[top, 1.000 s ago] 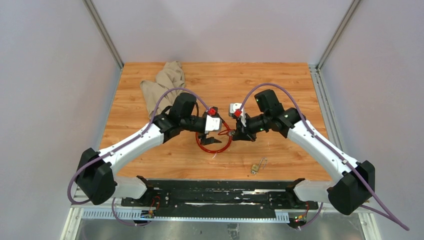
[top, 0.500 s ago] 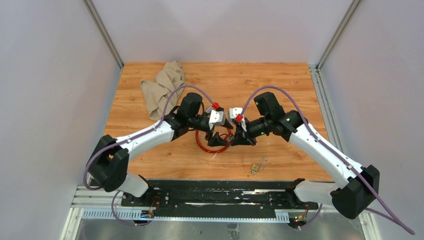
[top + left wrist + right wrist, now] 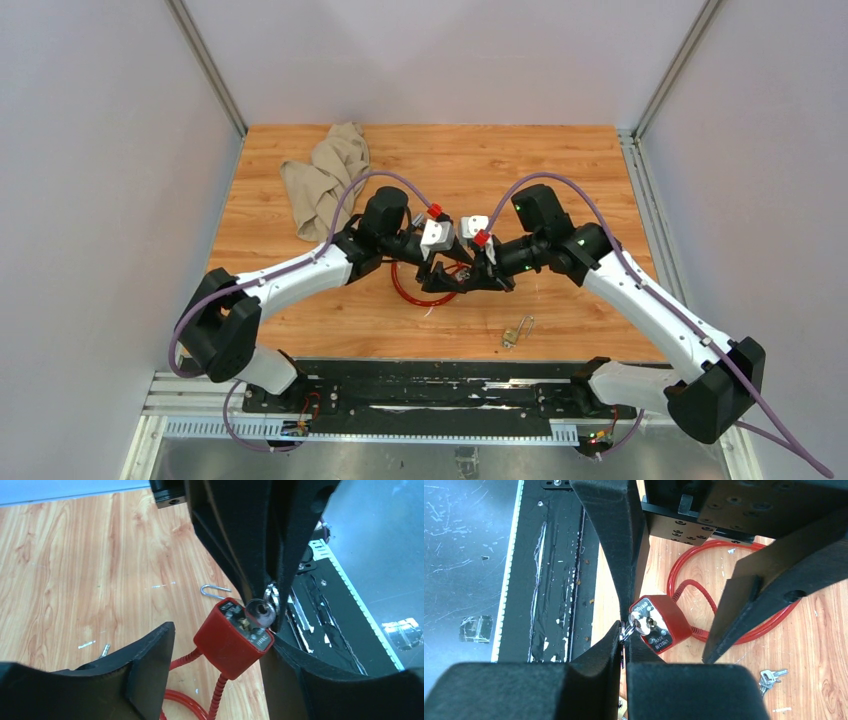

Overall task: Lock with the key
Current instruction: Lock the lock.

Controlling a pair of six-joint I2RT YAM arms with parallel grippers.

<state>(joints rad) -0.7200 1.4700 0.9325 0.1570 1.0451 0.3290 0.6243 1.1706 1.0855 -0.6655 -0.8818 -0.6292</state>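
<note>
1. Tiny silver-grey metal key (image 3: 260, 612) stands in the keyhole face of the red box-shaped lock body (image 3: 231, 639), near the middle of the wooden table (image 3: 560, 180).
2. My right gripper (image 3: 625, 631) has its jaws pressed together on the head of the key, where a small ring hangs.
3. My left gripper (image 3: 220, 647) has its jaws fairly wide, one on each side of the lock body. One finger seems to touch the body, and the other stands apart from it.
4. From the lock body a red cable loop (image 3: 412, 296) goes down and lies on the table under both grippers.
5. A small brass padlock (image 3: 512, 335) lies near and to the right, and a crumpled beige cloth (image 3: 325, 172) lies far left.
</note>
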